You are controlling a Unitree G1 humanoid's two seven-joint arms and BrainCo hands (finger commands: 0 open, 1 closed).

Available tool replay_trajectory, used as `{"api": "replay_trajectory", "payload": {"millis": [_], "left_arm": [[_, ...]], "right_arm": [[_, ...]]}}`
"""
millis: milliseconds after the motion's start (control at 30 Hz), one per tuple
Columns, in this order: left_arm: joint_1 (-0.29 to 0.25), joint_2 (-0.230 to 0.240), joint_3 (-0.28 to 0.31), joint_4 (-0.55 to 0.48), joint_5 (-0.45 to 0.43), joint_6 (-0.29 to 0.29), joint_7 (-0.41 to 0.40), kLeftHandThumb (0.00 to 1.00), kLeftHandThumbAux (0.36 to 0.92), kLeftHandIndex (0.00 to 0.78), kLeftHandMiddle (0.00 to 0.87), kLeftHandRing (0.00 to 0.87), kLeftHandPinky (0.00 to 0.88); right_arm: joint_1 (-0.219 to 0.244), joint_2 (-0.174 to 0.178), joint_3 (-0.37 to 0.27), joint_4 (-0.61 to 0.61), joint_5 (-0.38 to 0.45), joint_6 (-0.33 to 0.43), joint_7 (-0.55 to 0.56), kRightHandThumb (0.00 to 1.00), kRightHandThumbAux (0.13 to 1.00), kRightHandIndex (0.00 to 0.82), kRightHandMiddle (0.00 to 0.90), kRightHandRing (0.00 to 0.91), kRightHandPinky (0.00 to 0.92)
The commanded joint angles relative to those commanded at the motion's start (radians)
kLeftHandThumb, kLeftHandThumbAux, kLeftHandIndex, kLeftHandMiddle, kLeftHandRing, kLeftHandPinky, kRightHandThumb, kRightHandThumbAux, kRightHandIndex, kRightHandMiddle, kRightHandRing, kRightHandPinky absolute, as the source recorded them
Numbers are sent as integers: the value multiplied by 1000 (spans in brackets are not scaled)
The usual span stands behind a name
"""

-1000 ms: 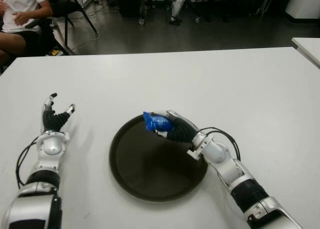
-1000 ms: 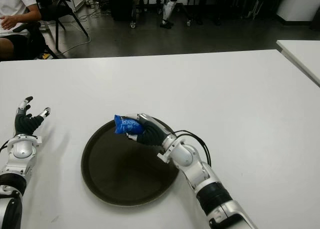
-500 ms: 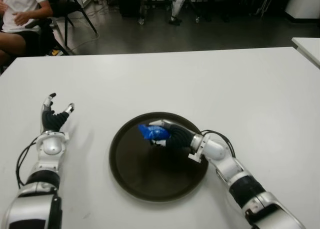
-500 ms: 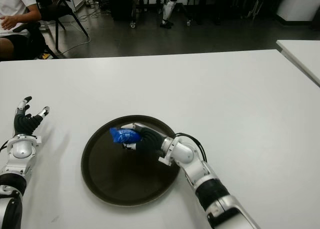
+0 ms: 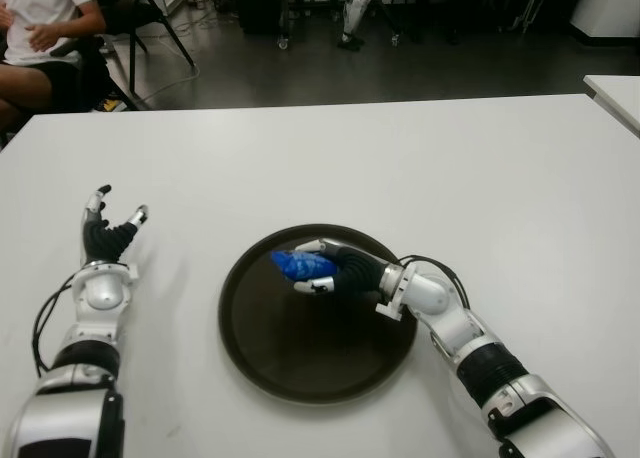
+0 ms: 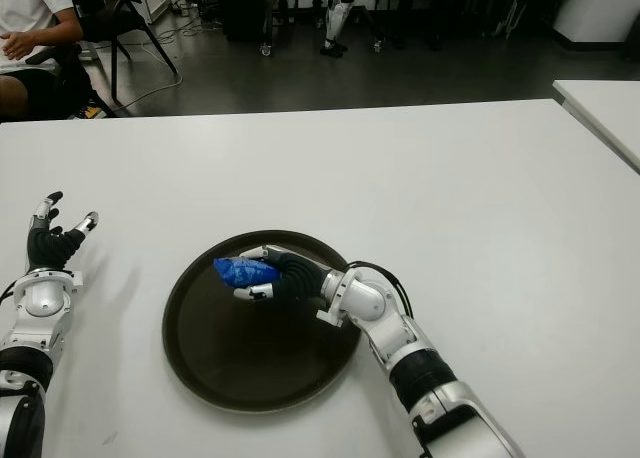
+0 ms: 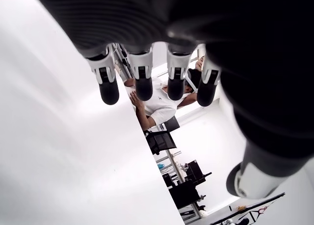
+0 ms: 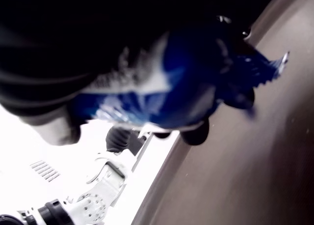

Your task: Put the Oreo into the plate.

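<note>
Holding the blue Oreo pack (image 5: 301, 265) in its fingers, the right hand (image 5: 345, 273) was low over the dark round plate (image 5: 275, 363), near the plate's far side. The fingers were curled around the pack, and I could not tell if the pack touched the plate yet. The left hand (image 5: 104, 240) was away on the left side of the white table (image 5: 480, 178), fingers spread and holding nothing. The pack looked small and light (just a crinkly wrapper with cookies inside). I think the wrapper would be slippery and would bend a bit, and the cookies could crack if they were squeezed hard. The best place to hold it seemed to be around its middle, not by the thin crimped ends. A person (image 5: 40, 28) sat in a chair past the table's far left corner.
</note>
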State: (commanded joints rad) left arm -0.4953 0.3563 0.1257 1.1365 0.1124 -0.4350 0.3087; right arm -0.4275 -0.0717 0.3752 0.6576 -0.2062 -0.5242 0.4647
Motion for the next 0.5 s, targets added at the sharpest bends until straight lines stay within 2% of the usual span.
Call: {"api": "replay_trajectory", "payload": {"millis": [367, 500], "left_arm": [[-5, -1, 8, 9, -11, 7, -10, 0, 689, 0, 0, 0, 0], [-5, 0, 4, 8, -6, 3, -9, 0, 685, 0, 0, 0, 0]], "right_arm": [[-3, 17, -20, 38, 22, -19, -24, 0, 481, 24, 66, 61, 52], [-8, 21, -27, 53, 35, -20, -8, 0, 533, 31, 68, 60, 55]]}}
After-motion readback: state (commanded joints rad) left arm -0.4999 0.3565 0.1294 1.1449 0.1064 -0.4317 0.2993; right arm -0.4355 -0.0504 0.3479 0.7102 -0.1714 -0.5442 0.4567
